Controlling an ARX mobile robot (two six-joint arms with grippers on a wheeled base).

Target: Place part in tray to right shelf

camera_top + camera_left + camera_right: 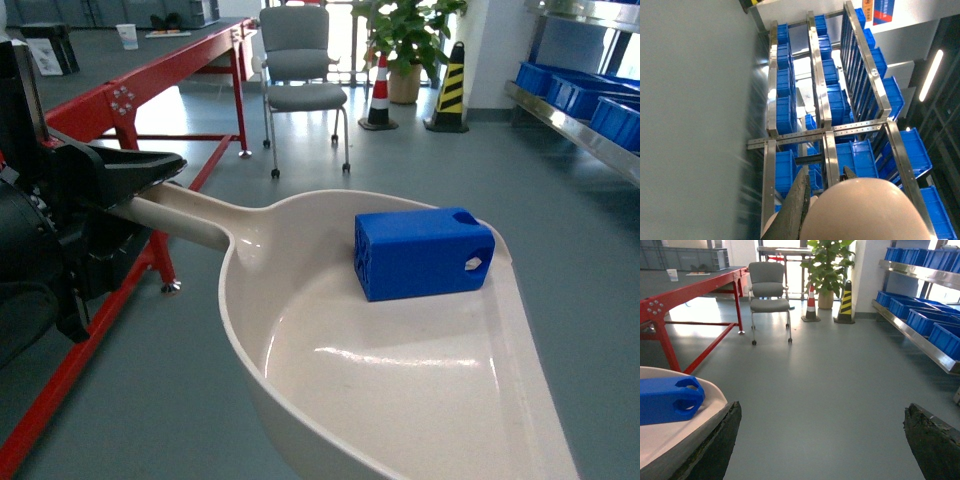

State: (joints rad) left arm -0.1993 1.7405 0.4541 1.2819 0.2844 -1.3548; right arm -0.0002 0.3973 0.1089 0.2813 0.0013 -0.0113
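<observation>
Here, left end effector [150, 185] clamps tray [400, 400] handle; holed blue part [422, 253] inside.

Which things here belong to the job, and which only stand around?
For the job:
- blue block
- cream scoop carrying it
- left gripper, shut on the scoop handle
- steel shelf on the right

Standing around:
- red table
- grey chair
- potted plant
- traffic cones
- blue crates
</observation>
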